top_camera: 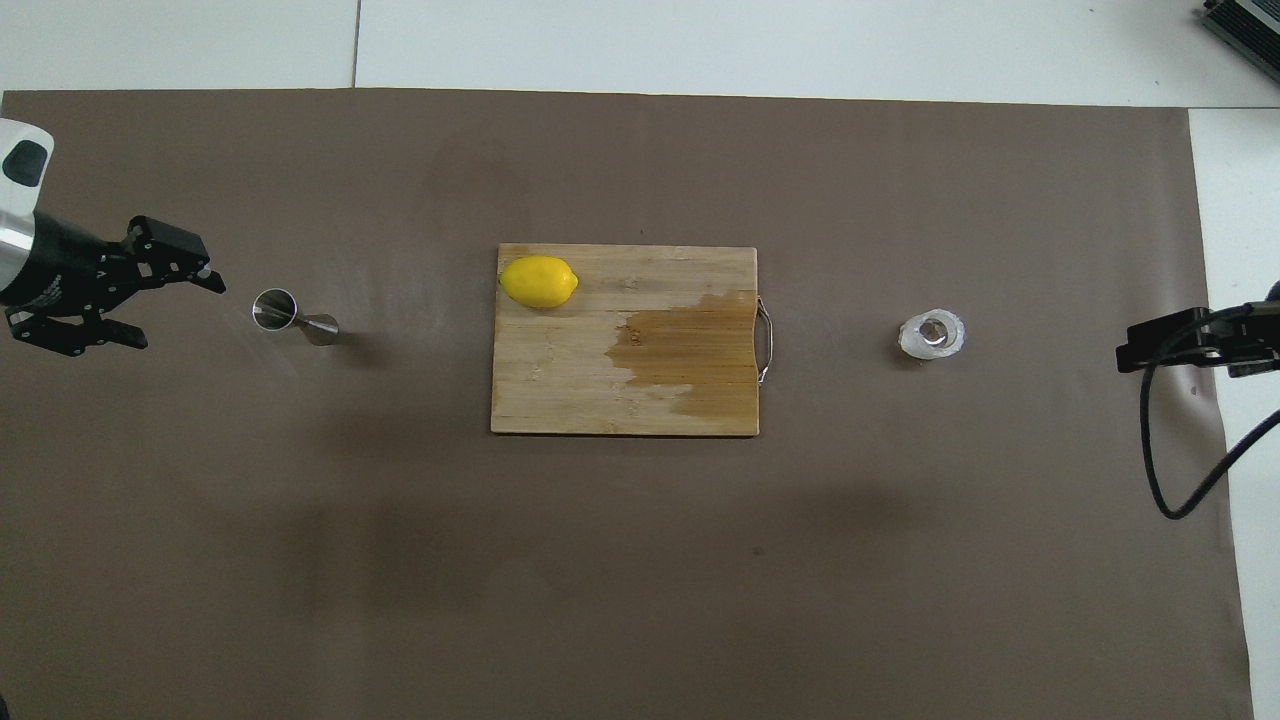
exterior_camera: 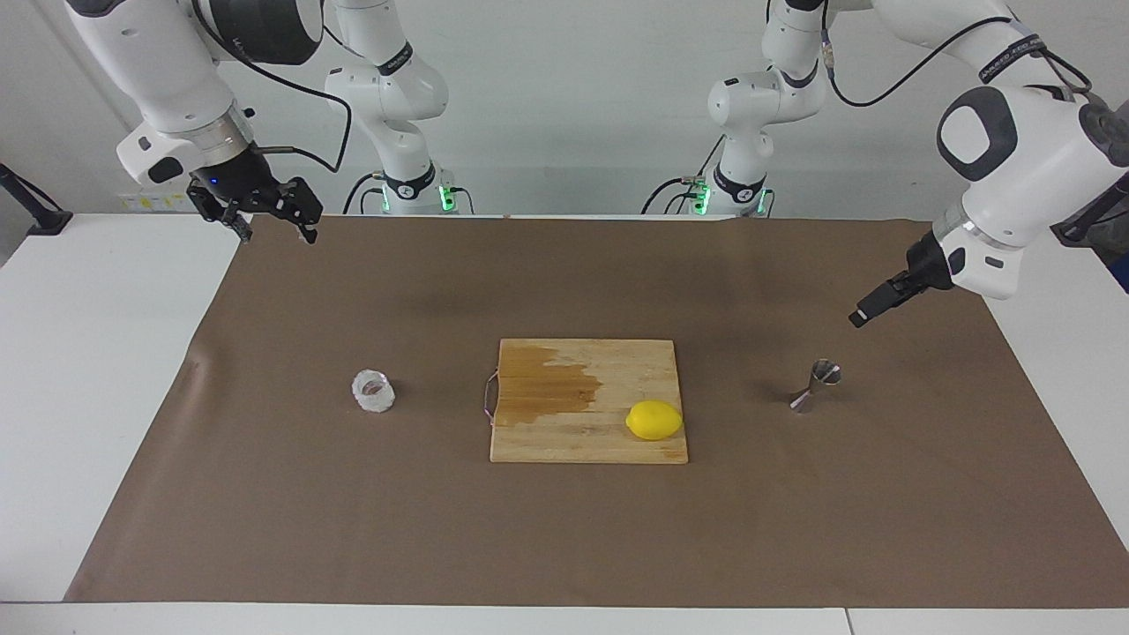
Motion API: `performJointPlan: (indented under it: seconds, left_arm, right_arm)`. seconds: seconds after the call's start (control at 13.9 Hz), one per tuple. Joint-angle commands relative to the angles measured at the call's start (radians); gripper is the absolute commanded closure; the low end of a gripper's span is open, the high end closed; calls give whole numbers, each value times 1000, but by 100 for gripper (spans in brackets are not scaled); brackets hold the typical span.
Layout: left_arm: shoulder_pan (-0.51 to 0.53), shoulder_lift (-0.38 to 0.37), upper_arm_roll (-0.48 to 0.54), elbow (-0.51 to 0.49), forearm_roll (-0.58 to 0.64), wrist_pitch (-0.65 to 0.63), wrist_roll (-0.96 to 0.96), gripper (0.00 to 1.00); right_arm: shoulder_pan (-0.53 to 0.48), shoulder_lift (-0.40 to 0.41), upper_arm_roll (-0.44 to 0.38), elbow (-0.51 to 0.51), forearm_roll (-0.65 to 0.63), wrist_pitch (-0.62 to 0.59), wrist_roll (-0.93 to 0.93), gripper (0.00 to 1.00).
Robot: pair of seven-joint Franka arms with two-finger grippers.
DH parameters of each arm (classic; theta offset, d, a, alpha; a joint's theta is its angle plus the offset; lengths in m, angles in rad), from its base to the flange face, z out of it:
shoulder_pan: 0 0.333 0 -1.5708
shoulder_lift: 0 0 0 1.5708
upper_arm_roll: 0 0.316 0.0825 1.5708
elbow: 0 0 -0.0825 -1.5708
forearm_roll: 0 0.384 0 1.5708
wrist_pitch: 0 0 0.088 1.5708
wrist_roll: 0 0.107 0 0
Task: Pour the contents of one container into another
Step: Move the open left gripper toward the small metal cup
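The small clear cut-glass cup (exterior_camera: 374,392) (top_camera: 932,335) stands on the brown mat toward the right arm's end. The steel hourglass jigger (exterior_camera: 815,385) (top_camera: 293,316) stands toward the left arm's end. My left gripper (exterior_camera: 869,309) (top_camera: 180,313) hangs well up in the air just short of the jigger, pointing nearly straight down, open and holding nothing, apart from it. My right gripper (exterior_camera: 275,231) (top_camera: 1128,355) waits high over the mat's edge at its own end, open and holding nothing.
A wooden cutting board (exterior_camera: 582,445) (top_camera: 560,390) with a dark wet patch and a wire handle lies mid-table between cup and jigger. A yellow lemon (exterior_camera: 654,420) (top_camera: 539,281) rests on its corner toward the jigger. The brown mat (exterior_camera: 564,547) covers the white table.
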Motion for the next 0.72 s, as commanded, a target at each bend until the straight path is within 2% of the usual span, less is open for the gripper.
performJointPlan:
  seconds: [0.0, 0.14, 0.36, 0.65]
  left_arm:
    - [44, -22, -5, -94, -119, 104, -181, 0]
    - [60, -37, -5, -175, -219, 173, -272, 0]
    - [104, -31, -5, -231, -360, 193, -358, 0]
    - [95, -19, -5, -294, -446, 293, -438, 0]
  right_arm:
    - [-10, -5, 7, 3, 16, -17, 5, 0]
    - [-10, -5, 7, 3, 16, -17, 5, 0]
    - [-10, -5, 7, 3, 16, -17, 5, 0]
    - [-10, -5, 7, 3, 16, -17, 5, 0]
